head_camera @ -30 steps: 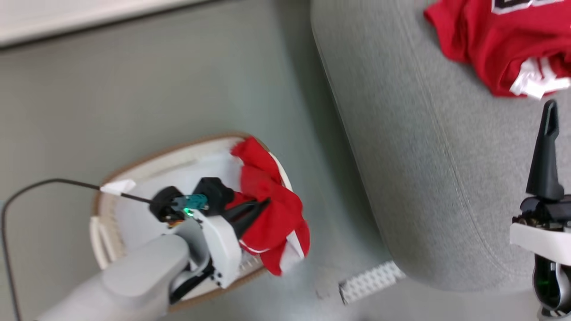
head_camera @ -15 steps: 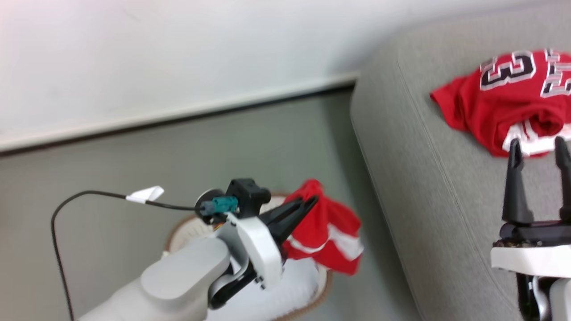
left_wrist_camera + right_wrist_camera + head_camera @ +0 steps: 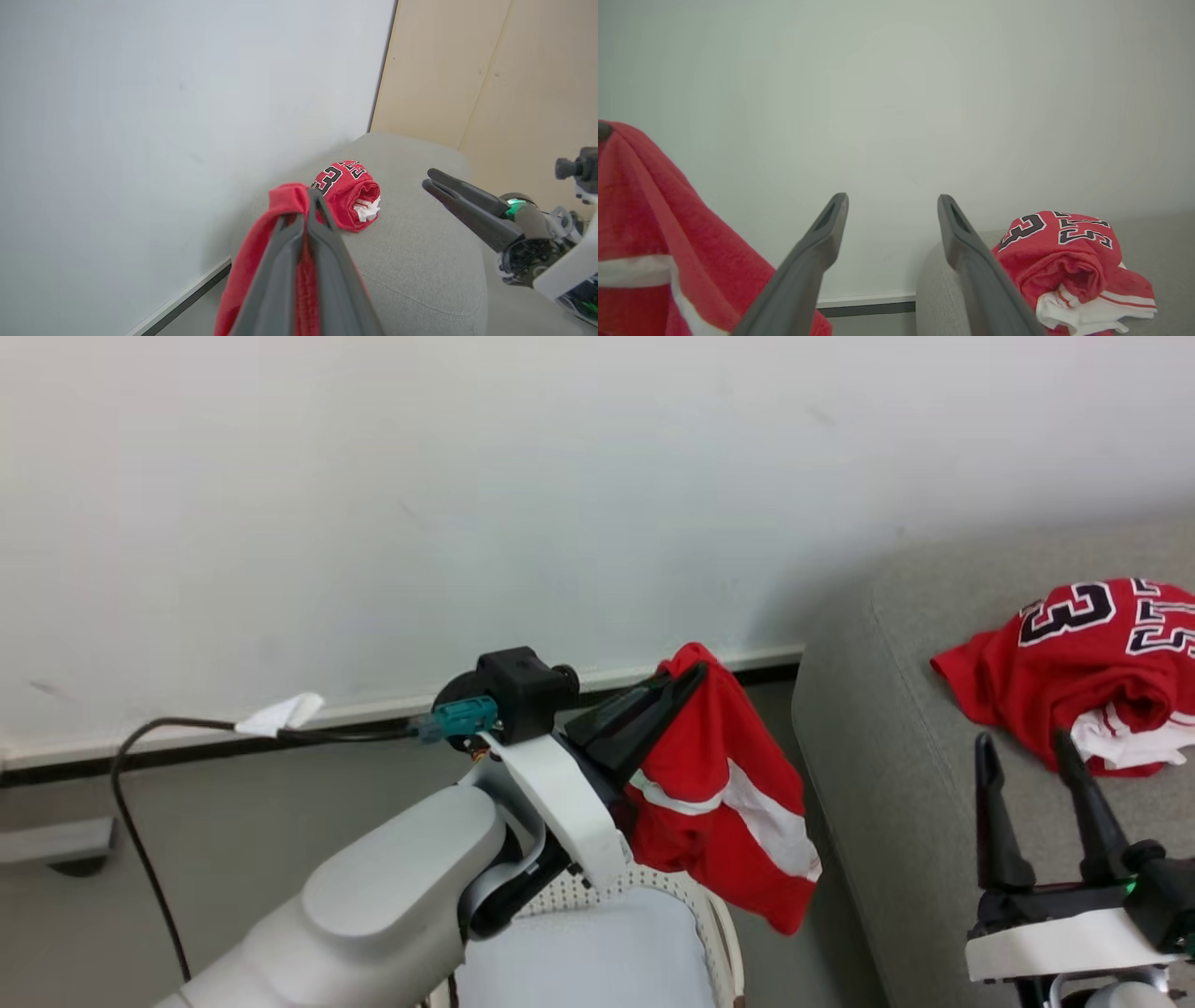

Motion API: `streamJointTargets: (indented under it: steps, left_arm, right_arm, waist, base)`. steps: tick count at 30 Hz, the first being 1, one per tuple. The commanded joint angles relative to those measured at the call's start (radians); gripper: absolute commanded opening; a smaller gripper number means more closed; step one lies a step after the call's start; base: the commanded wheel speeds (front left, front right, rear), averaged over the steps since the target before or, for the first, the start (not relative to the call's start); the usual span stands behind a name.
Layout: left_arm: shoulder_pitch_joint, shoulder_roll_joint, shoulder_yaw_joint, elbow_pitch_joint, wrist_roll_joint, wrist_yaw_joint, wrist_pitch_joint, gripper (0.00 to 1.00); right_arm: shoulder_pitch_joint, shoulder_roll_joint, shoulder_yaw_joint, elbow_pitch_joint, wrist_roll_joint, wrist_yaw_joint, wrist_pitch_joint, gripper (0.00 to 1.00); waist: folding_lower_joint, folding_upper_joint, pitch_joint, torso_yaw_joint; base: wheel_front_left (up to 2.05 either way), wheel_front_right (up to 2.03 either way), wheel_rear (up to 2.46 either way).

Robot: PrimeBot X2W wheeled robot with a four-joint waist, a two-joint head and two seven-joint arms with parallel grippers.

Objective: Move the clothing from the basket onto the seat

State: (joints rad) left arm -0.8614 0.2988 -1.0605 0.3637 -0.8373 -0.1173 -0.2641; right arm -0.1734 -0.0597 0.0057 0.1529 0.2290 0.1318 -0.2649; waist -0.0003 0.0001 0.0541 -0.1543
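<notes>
Before a white wall, the left gripper clamps a red garment high, clearing the basket for the seat; the right gripper gapes empty.

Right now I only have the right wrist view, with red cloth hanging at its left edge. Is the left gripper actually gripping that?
Observer: Yes. In the head view the left gripper is shut on the red garment, pinched at its top fold, and the rest hangs free.
Operator: Where is the basket?
Observer: The basket sits below that gripper. The garment's hem hangs by its rim, on the side toward the seat. I cannot tell whether they touch.
Operator: Any room on the seat?
Observer: The left wrist view shows bare cushion around the jersey, most of it on the side nearer the right gripper.
</notes>
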Motion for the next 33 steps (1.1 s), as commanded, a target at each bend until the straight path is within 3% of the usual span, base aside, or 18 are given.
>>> streamJointTargets:
  steps: [1,11,16,23,28,33]
  left_arm:
    - [-0.003,0.000,0.010,-0.004,0.000,0.005,0.000,0.00]
    - [-0.030,0.016,0.072,-0.039,-0.014,0.056,0.000,0.00]
    - [-0.016,0.020,0.079,-0.041,-0.018,0.066,0.000,0.00]
    - [-0.001,0.009,0.092,-0.045,-0.029,0.063,0.000,0.00]
    - [-0.002,-0.004,0.091,-0.037,-0.030,0.056,0.000,0.00]
    - [0.006,-0.024,0.073,-0.030,-0.025,0.045,0.000,0.00]
  right_arm:
    - [0.015,-0.006,0.010,0.007,0.008,-0.002,0.001,1.00]
    - [0.018,-0.023,0.116,0.044,0.057,-0.002,0.001,1.00]
    - [0.005,-0.033,0.167,-0.001,0.069,-0.002,0.001,1.00]
    - [-0.017,-0.084,0.328,-0.025,0.095,-0.002,0.001,1.00]
    - [-0.077,-0.115,0.461,0.082,0.106,-0.002,0.001,1.00]
    - [-0.170,-0.105,0.519,0.227,0.096,-0.002,0.001,1.00]
  waist:
    - [0.0003,-0.0001,-0.035,0.018]
    - [0.0003,-0.0001,-0.068,0.033]
    - [0.0003,-0.0001,-0.071,0.040]
    - [0.0003,-0.0001,-0.068,0.051]
    - [0.0003,-0.0001,-0.064,0.075]
    - [0.0003,-0.0001,-0.071,0.113]
  base:
    - [0.00,0.00,0.00]
    - [0.00,0.00,0.00]
    - [0.00,0.00,0.00]
    - [0.00,0.00,0.00]
    - [0.00,0.00,0.00]
    - [0.00,0.00,0.00]
